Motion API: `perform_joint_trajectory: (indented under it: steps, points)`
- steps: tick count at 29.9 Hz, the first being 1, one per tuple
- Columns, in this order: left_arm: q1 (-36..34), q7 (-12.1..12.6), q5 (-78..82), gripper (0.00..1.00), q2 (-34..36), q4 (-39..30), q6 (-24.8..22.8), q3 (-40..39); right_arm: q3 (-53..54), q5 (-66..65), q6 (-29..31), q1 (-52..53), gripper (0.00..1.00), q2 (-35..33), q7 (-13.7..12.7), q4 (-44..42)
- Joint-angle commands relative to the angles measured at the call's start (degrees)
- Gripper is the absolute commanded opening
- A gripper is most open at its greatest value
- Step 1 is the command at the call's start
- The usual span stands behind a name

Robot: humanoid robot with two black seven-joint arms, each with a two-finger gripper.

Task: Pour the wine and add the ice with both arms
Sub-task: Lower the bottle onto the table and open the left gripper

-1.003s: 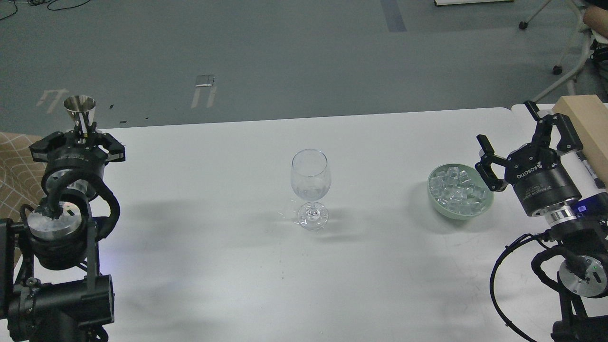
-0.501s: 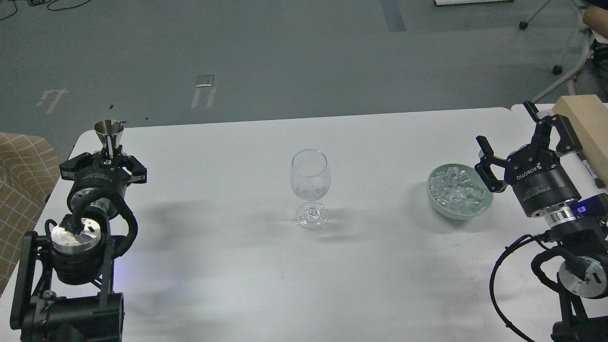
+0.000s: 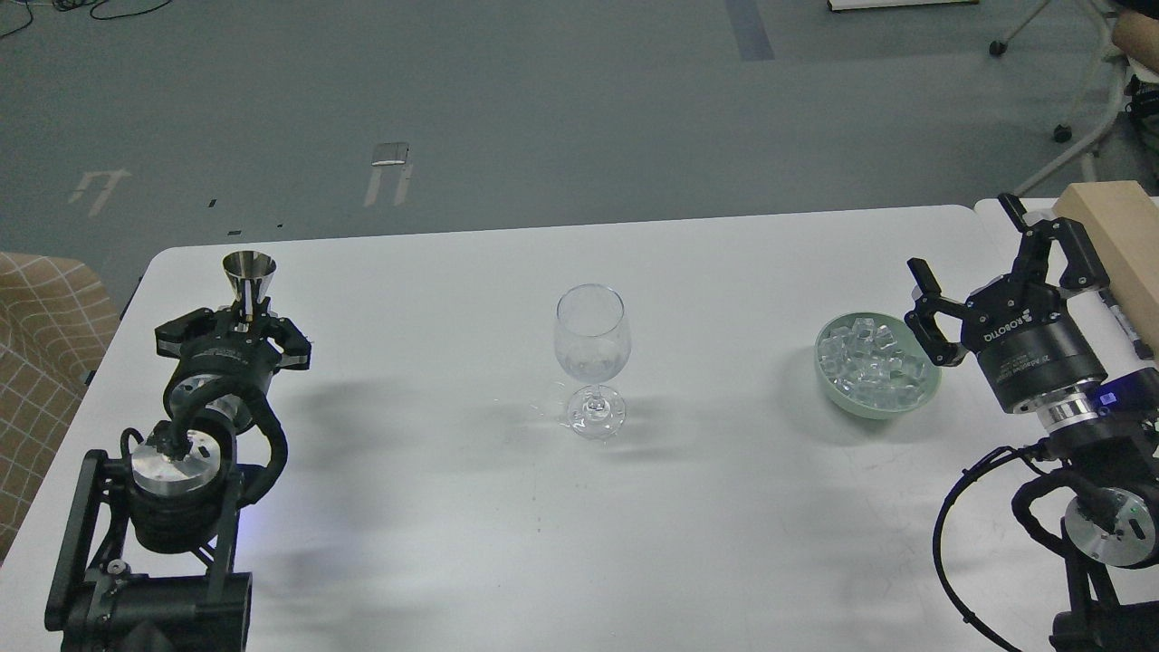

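Note:
A clear stemmed wine glass (image 3: 591,358) stands upright in the middle of the white table (image 3: 453,507). A pale green bowl (image 3: 876,396) at the right holds several clear ice cubes (image 3: 865,360). My left gripper (image 3: 244,306) is shut on a small steel measuring cup (image 3: 249,276), held upright at the table's left, well left of the glass. My right gripper (image 3: 973,263) is open and empty, just right of the bowl, one finger near its rim.
A light wooden block (image 3: 1118,235) lies at the far right table edge behind my right arm. A tan checked cushion (image 3: 45,335) sits off the table's left. Grey floor lies beyond the far edge.
My left arm has moved down and a little to the right with the steel cup, staying near the table's left corner. The right arm has not moved.

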Motion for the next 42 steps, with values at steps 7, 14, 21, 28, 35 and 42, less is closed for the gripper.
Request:
perform_joint_trajectory:
  steps: [7,14,21,28,35,42]
  points:
    - [0.18,-0.09,-0.15,0.33,0.0,0.8,-0.73,0.49,0.01,-0.15,0.0,-0.01,1.0,0.0,0.0,-0.08]
    - [0.18,-0.26,-0.15,0.34,0.0,0.89,-0.82,0.49,0.01,-0.15,0.0,-0.01,1.0,0.0,0.0,-0.08]
    - [0.0,-0.35,0.02,0.33,0.0,1.5,-0.82,0.49,0.01,-0.15,0.0,0.08,1.0,0.0,0.0,-0.17]
    - [0.0,-0.18,-0.15,0.33,0.0,2.21,-0.82,0.58,0.01,-0.15,0.0,0.0,1.0,0.0,0.0,-0.17]
    - [0.0,-0.18,0.02,0.35,0.0,3.08,-1.78,0.58,0.01,-0.15,0.0,-0.01,1.0,0.0,0.0,-0.08]
    - [0.09,-0.35,-0.15,0.36,0.0,4.84,-3.19,0.58,0.01,-0.07,0.0,-0.27,1.0,0.0,0.0,0.01]
